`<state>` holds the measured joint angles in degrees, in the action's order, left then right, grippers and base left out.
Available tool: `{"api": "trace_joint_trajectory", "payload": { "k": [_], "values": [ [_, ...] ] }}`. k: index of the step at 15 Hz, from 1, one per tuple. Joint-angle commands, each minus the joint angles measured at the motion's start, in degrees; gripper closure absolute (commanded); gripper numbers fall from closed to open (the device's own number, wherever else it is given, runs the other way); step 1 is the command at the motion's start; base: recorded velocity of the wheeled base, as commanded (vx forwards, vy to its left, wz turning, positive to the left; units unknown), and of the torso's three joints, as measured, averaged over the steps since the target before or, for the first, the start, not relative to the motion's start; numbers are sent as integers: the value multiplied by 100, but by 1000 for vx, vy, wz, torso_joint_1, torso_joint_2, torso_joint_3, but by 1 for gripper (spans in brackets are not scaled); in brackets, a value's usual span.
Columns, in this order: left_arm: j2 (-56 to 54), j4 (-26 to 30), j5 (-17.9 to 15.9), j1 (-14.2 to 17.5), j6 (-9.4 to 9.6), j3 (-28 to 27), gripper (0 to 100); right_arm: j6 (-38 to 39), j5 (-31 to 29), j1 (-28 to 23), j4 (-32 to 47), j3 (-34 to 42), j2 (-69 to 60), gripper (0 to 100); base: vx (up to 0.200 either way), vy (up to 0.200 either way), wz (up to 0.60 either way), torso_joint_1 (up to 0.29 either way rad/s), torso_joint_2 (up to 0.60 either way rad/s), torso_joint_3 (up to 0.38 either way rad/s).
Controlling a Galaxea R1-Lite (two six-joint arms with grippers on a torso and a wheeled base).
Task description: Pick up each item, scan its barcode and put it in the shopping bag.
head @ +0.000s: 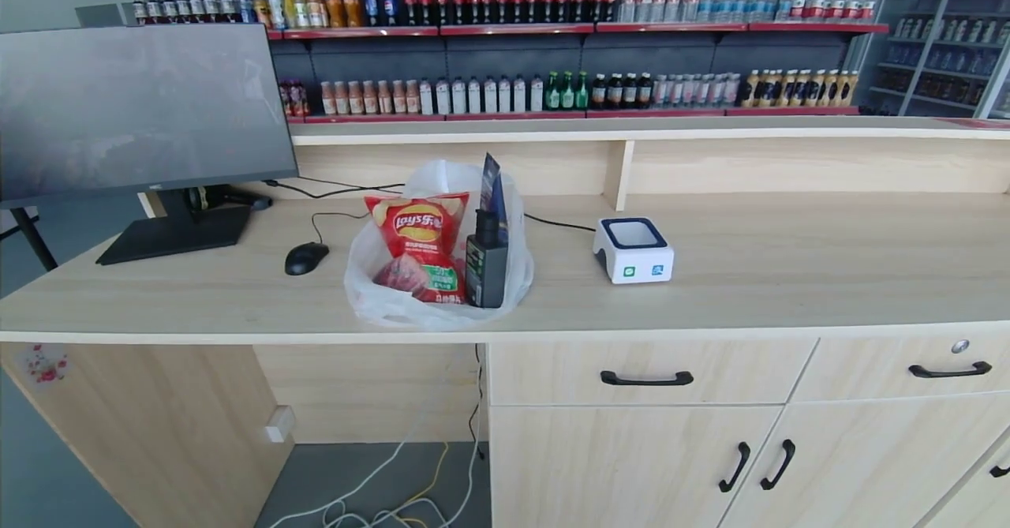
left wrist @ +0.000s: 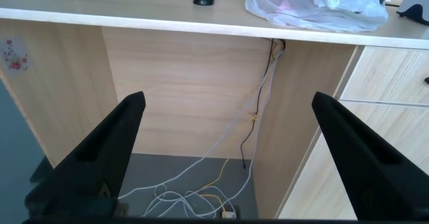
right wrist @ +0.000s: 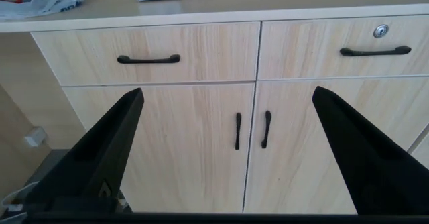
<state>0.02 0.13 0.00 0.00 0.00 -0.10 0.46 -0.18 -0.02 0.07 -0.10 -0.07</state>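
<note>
Both grippers are spread wide with nothing between the fingers. We see the left gripper (left wrist: 228, 100) held low in front of the open bay under the counter (head: 789, 275), where loose cables (left wrist: 201, 197) trail to the floor. The right gripper (right wrist: 228, 100) sits just as low, facing the drawers (right wrist: 147, 60) and the cabinet doors (right wrist: 251, 130) beneath the worktop.

On the counter, taking the shopping bag as our centre, the dark monitor (head: 142, 110) stands at about 10 o'clock, well apart from it. The shopping bag (head: 363, 279) itself is thin white plastic, open at the top and slumped on the worktop close to the front edge.

Inside it we find a red chip packet (head: 418, 232) standing upright, leaning on the bag's left half. The scanner (head: 633, 250), a small white box with a dark-rimmed window on top, rests at 3 o'clock from the bag, near but not touching. At 3 o'clock from the chips, touching them, a dark bottle (head: 485, 264) stands upright inside the bag. A blue packet (head: 493, 189) rises at 12 o'clock from the bottle, poking above the bag's rim. A black mouse (head: 305, 258) lies at 9 o'clock, just beside the bag.
</note>
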Motion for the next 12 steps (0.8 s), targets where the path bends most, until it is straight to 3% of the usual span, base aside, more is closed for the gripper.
{"api": "trace_joint_trajectory", "payload": {
  "k": [1, 7, 12],
  "values": [
    [-2, -5, 0, 0, 0, 1, 0, 6, 1, -6, 1, 1, 7, 0, 0, 0, 0, 0, 0, 0],
    [-2, -5, 0, 0, -18, 1, 0, -38, -17, 2, 1, 1, 7, 0, -200, 0, 0, -1, 6, 2],
    [-2, -5, 0, 0, 9, 1, 0, -29, -17, 2, 1, 1, 7, 0, 0, 0, 0, 0, 0, 0]
  ]
}}
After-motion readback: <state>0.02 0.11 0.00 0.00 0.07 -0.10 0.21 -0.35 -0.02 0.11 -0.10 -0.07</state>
